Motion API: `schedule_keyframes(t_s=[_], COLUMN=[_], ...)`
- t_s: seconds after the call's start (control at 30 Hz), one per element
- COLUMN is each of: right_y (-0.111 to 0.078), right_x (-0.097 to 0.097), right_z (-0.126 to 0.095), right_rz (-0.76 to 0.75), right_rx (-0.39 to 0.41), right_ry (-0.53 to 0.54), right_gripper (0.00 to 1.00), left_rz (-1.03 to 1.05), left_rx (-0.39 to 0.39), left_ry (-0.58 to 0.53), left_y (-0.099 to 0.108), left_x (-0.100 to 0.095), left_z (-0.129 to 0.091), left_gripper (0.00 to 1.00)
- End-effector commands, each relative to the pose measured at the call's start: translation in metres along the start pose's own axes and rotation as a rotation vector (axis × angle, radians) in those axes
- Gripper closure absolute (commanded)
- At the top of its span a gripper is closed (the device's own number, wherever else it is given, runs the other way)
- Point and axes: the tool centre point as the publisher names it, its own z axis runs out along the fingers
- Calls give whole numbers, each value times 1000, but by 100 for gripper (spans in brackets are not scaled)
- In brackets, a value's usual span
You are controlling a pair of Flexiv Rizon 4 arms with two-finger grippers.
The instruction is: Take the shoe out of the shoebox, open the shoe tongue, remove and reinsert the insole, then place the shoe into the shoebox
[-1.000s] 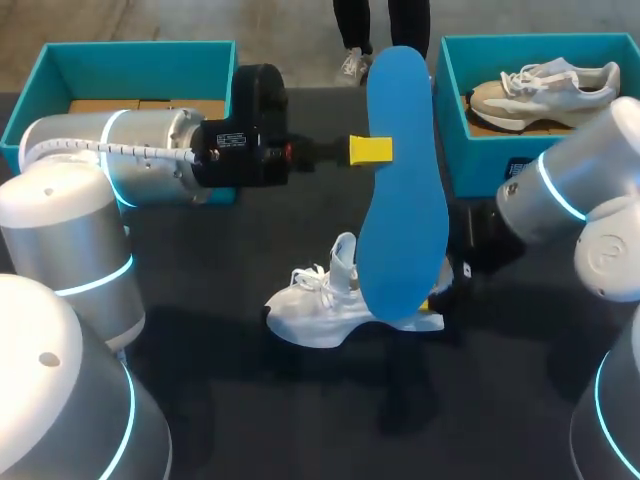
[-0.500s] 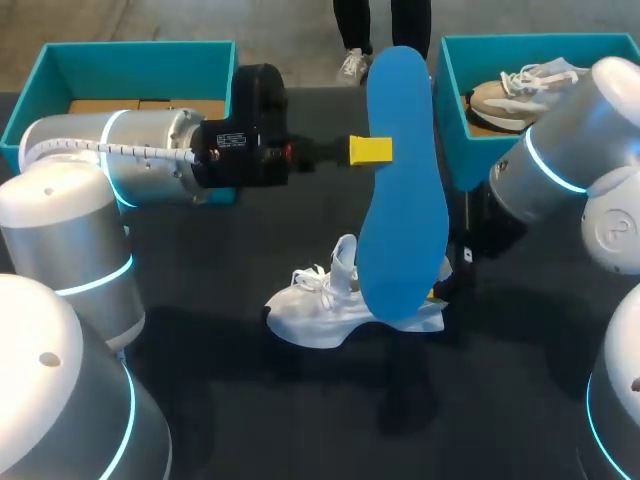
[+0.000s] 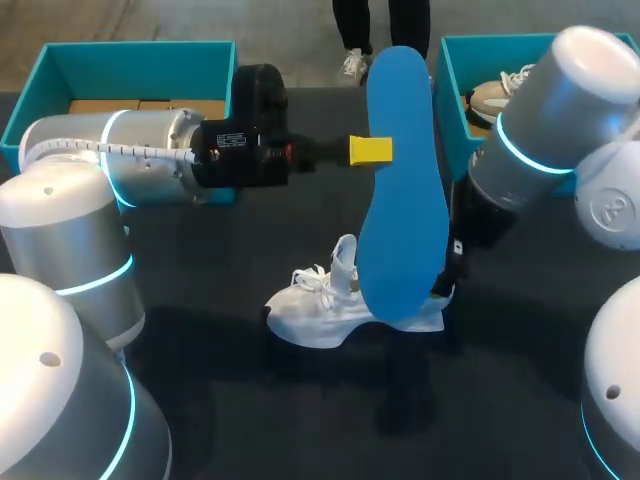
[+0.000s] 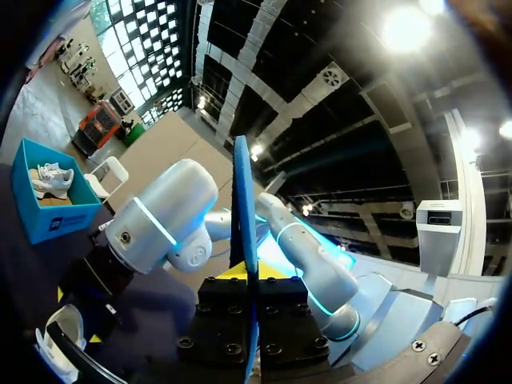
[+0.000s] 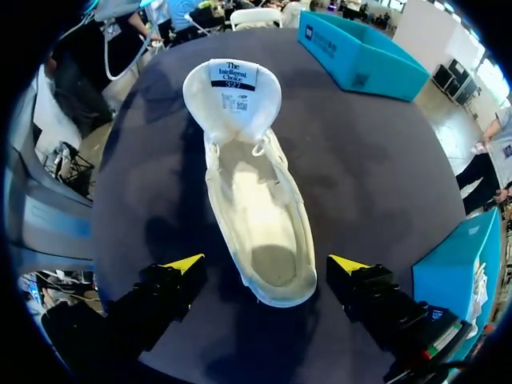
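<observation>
My left gripper (image 3: 371, 150) is shut on a blue insole (image 3: 404, 190) and holds it upright above the table; in the left wrist view the insole (image 4: 243, 216) stands edge-on between the fingers. Below it a white shoe (image 3: 335, 303) rests on the dark table. In the right wrist view the shoe (image 5: 254, 196) lies sole down with its tongue (image 5: 232, 92) folded open and its inside bare. My right gripper (image 5: 268, 264) hangs open over the heel, one yellow tip on each side, apart from it. In the head view the insole hides part of it.
A teal shoebox (image 3: 462, 150) at the back right holds a beige shoe (image 3: 485, 100), partly covered by my right arm (image 3: 545, 130). Another teal shoebox (image 3: 130, 60) stands at the back left behind my left arm (image 3: 150, 155).
My right arm has swung inward and its elbow now covers most of the right shoebox. The left arm and the insole have not moved.
</observation>
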Motion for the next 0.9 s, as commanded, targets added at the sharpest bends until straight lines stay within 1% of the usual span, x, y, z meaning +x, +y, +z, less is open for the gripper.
schedule_keyframes(t_s=[0.03, 0.3, 0.6, 0.9], right_y=[4, 3, 10, 15], right_x=[-2, -7, -2, -4], right_z=[-3, -7, -12, -8], right_rz=[12, 4, -17, -55], right_rx=[114, 137, 158, 163], right_ry=[1, 10, 1, 18], right_gripper=[0, 0, 0, 0], left_rz=[1, 1, 1, 1], left_rx=[4, 4, 4, 4], left_ry=[0, 0, 0, 0], left_y=[2, 2, 2, 2], left_x=[1, 1, 1, 1], left_z=[-1, -1, -1, -1], left_gripper=[100, 100, 100, 100])
